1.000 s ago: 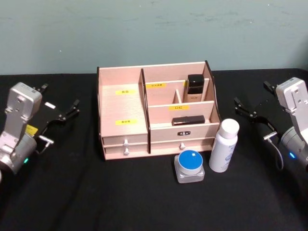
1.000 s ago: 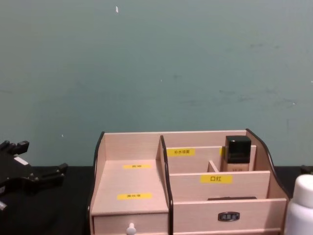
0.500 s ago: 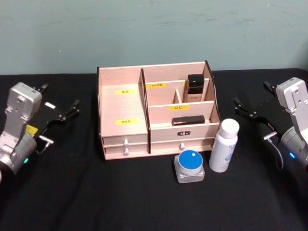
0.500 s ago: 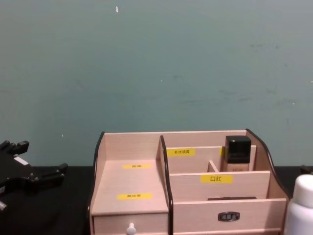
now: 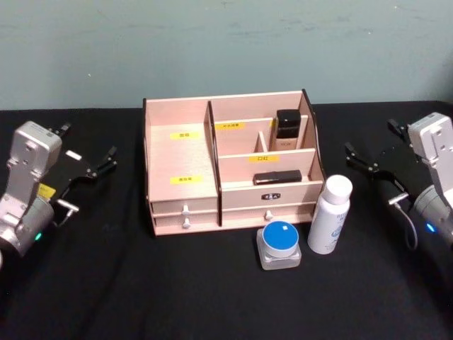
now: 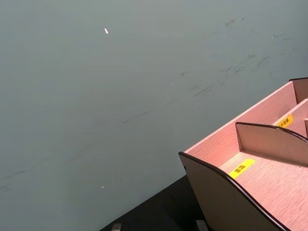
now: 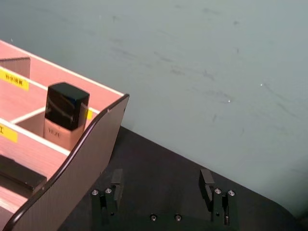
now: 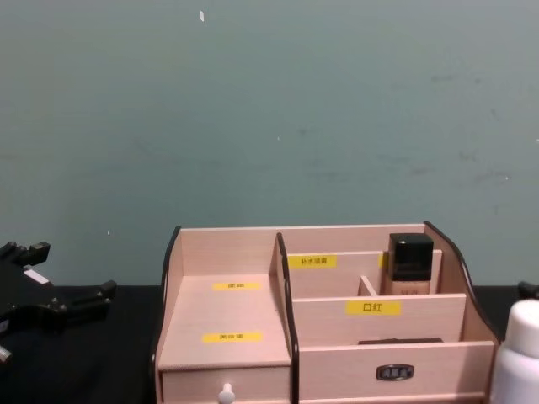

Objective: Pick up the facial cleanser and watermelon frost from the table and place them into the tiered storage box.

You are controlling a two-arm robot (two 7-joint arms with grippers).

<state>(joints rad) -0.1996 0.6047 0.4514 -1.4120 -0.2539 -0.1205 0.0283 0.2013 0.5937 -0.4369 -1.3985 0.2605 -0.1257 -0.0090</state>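
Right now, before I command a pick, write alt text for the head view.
The white facial cleanser bottle and the blue-lidded watermelon frost jar stand on the black table in front of the tiered storage box, at its right end. The left gripper and right gripper flank the box, open and empty.

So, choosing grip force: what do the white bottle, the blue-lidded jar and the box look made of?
The white bottle looks like smooth opaque plastic. The jar: frosted translucent body, glass or plastic, blue lid. The box seems pale matte wood with dark cut edges.
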